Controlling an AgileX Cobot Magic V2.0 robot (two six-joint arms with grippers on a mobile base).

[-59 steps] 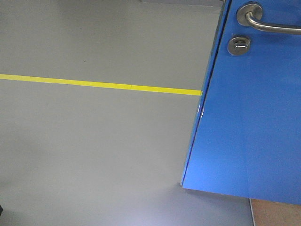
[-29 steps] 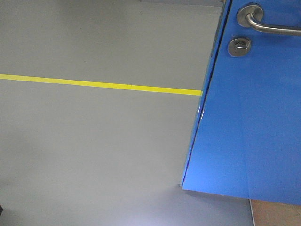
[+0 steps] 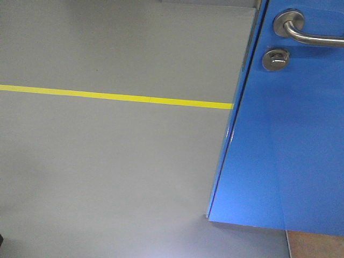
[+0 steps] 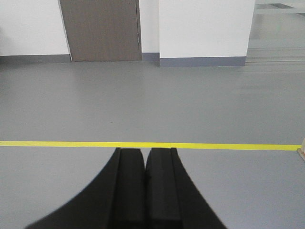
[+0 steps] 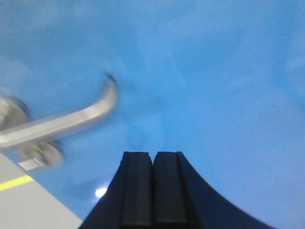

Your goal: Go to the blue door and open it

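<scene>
The blue door fills the right side of the front view, swung ajar, with its dark edge strip toward me. Its silver lever handle and round thumb-turn lock sit at the top right. In the right wrist view the door fills the frame very close, and the handle is blurred at the left. My right gripper is shut and empty, right of and below the handle, close to the panel. My left gripper is shut and empty, pointing over open floor.
Grey floor with a yellow tape line, which also shows in the left wrist view. A brown-grey door and white walls stand far ahead. An orange-brown floor strip lies below the blue door.
The door, handle and lock have shifted slightly right and down in the front view. The yellow line has barely moved.
</scene>
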